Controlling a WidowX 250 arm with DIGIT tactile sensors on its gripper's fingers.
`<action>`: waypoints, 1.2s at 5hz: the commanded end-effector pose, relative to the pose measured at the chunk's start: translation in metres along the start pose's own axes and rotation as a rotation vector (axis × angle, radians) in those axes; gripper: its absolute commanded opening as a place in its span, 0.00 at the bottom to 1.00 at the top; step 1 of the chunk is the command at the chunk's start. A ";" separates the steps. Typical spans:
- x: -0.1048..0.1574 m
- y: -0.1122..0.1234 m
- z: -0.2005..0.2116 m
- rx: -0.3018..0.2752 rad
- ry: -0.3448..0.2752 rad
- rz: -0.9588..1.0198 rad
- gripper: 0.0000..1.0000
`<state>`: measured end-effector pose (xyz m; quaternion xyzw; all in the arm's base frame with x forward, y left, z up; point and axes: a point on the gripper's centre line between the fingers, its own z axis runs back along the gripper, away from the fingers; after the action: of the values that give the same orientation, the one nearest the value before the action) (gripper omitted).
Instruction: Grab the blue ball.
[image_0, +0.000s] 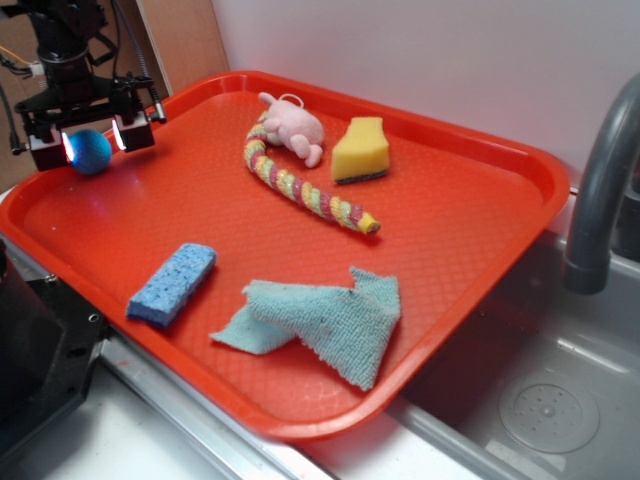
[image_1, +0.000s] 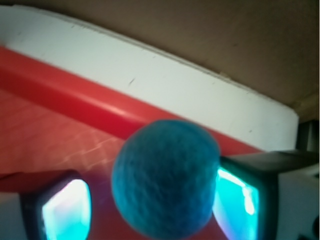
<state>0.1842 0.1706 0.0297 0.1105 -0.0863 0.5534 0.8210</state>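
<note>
At the tray's (image_0: 500, 150) far-left corner, the tool (image_0: 91, 143) is open around the blue ball (image_1: 165, 177).

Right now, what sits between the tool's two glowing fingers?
The small fuzzy teal-blue ball sits between the tool fingers, over the red plastic tray. The wrist view shows it best; contact on both sides isn't certain.

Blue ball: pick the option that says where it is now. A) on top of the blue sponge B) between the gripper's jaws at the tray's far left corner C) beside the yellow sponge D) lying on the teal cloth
B: the blue ball sits between the jaws of the gripper at the far left corner of the red tray, and the wrist view shows a glowing pad on each side of it.
</note>
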 end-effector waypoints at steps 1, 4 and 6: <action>0.001 0.007 -0.002 0.015 -0.042 -0.055 0.00; 0.001 0.006 0.034 -0.154 -0.061 -0.289 0.00; -0.046 -0.042 0.155 -0.468 -0.237 -0.703 0.00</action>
<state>0.2101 0.0614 0.1473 0.0047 -0.2336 0.1983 0.9519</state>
